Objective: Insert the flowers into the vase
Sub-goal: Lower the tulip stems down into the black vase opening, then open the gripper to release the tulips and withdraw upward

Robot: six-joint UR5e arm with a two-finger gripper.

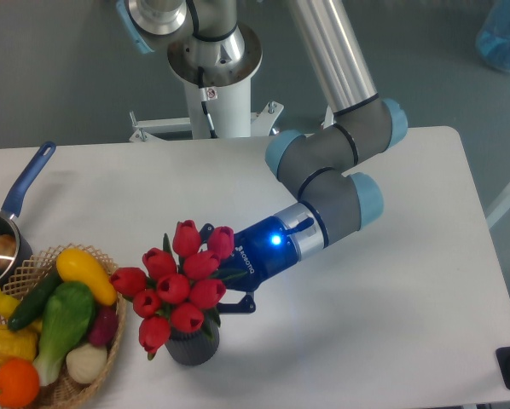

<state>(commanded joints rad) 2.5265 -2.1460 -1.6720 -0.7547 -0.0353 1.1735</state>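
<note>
I see the flowers held up over the vase near the front edge of the worktop, just right of the wicker basket. My pincer comes in from the right and presses in behind the red buds, which hide its fingers; I cannot tell how wide it stands, but it grips the stems. The bunch leans left over the vase mouth, stems roughly upright. I judge the insertion not yet done. To retreat, the open room lies right and back; the basket crowds the left, and the saucepan sits at the left edge.
</note>
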